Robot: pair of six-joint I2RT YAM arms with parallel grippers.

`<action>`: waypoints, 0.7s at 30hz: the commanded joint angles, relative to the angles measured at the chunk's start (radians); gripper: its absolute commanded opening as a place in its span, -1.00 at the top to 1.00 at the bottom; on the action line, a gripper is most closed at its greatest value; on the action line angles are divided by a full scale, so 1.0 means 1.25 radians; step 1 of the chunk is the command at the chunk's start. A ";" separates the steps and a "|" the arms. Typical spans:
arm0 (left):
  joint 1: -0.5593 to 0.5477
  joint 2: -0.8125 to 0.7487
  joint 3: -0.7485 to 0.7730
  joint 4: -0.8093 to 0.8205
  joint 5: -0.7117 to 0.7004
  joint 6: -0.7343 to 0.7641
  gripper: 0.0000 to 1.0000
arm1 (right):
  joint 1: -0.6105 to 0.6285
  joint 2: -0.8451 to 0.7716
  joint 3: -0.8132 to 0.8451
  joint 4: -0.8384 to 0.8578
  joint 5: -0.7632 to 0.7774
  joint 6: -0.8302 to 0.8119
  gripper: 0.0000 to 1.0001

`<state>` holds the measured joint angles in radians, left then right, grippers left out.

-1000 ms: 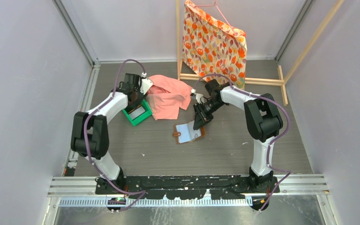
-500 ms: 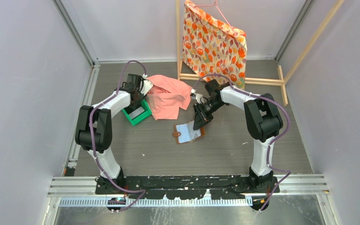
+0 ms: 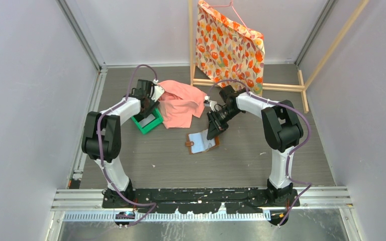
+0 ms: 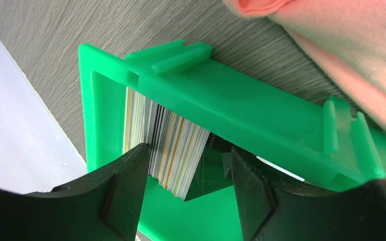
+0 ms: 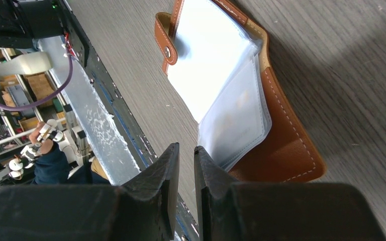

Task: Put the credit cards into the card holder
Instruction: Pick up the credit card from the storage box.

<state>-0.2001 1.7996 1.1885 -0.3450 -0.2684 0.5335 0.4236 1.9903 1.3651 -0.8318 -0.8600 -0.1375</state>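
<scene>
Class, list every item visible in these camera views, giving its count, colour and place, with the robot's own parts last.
credit cards: packed stack, too many to count, pale and dark edges, standing on edge in the green tray
green tray: one, bright green, left on the table, beside the pink cloth
card holder: one, brown with pale pockets, lying open mid-table
pink cloth: one, salmon pink, crumpled behind the card holder
floral cloth: one, orange and white, hanging at the back
wooden frame: one, pale wood, back right
left gripper: one, black, open, straddling the cards
right gripper: one, black, nearly shut, at the card holder's edge
</scene>
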 commanded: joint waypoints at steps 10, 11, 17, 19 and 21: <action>0.005 0.018 -0.004 0.067 -0.092 0.015 0.20 | 0.004 -0.031 0.030 -0.014 -0.025 -0.020 0.54; 0.005 0.013 -0.003 0.067 -0.095 0.017 0.25 | 0.004 -0.030 0.030 -0.013 -0.025 -0.020 0.54; 0.005 -0.017 -0.012 0.075 -0.102 0.025 0.48 | 0.004 -0.028 0.030 -0.013 -0.026 -0.020 0.55; 0.005 -0.015 -0.014 0.077 -0.105 0.026 0.59 | 0.003 -0.028 0.030 -0.014 -0.026 -0.020 0.55; 0.005 -0.014 -0.014 0.076 -0.105 0.025 0.68 | 0.004 -0.031 0.030 -0.013 -0.026 -0.020 0.55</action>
<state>-0.2008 1.8202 1.1816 -0.2836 -0.3748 0.5583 0.4236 1.9903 1.3655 -0.8391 -0.8669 -0.1490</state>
